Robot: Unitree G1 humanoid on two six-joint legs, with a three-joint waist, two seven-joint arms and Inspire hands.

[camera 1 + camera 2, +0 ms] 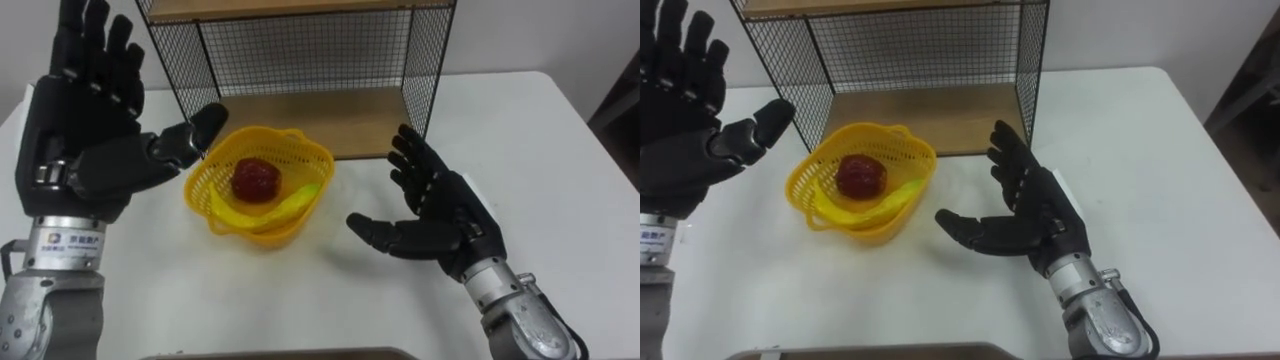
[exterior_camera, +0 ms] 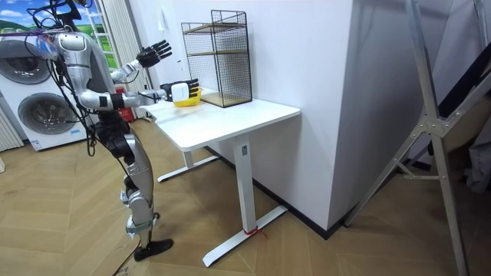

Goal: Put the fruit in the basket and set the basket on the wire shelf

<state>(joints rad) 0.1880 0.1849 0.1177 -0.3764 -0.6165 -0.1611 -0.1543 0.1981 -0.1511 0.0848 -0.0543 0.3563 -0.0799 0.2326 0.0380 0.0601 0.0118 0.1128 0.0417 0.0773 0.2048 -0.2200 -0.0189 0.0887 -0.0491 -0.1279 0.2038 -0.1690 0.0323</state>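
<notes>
Flanking the basket, both hands are spread wide and empty; it sits just left of the right hand, fruit inside; the left hand hovers higher, so it looks larger; the wire shelf stands beyond the fingertips.

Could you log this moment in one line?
fruit in basket | basket on table, before wire shelf | left hand open, raised | right hand open beside basket

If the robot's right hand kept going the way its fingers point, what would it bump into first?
Probably the wire shelf: the right hand aims its fingers at the lower front corner. The yellow basket sits off to the left of that line. Depth is hard to judge.
</notes>
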